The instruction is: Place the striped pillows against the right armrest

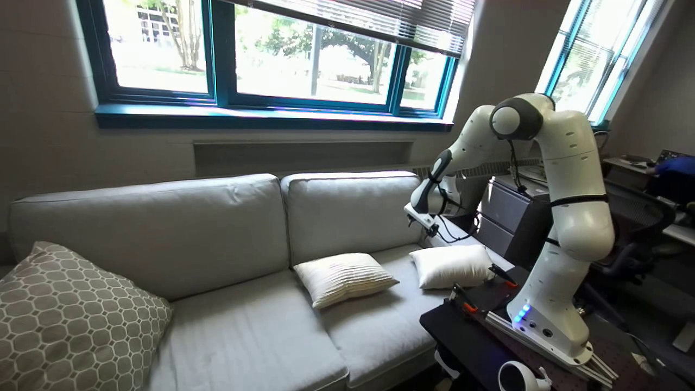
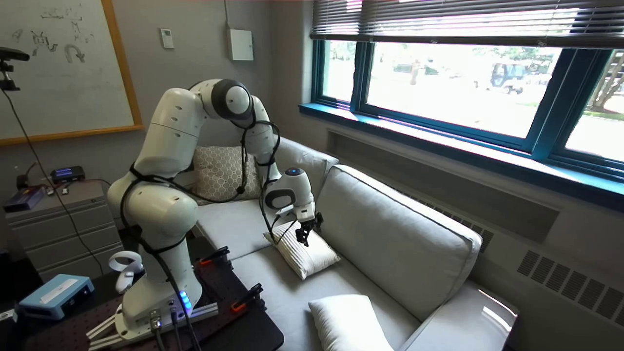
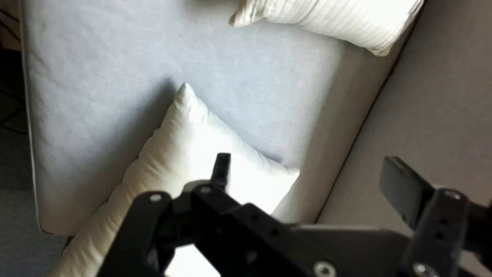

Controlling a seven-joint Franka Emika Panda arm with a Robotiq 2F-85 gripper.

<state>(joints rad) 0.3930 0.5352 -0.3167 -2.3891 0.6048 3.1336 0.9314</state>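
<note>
A robot's gripper, its jaws spread wide and holding nothing, hangs above the back edge of a grey sofa seat; a ribbed striped pillow lies near the seat's middle, toward that edge, while a smoother cream pillow rests at the end by the right armrest, though whether pillow and armrest touch is hard to tell; a lattice-patterned pillow sits at the opposite end
</note>
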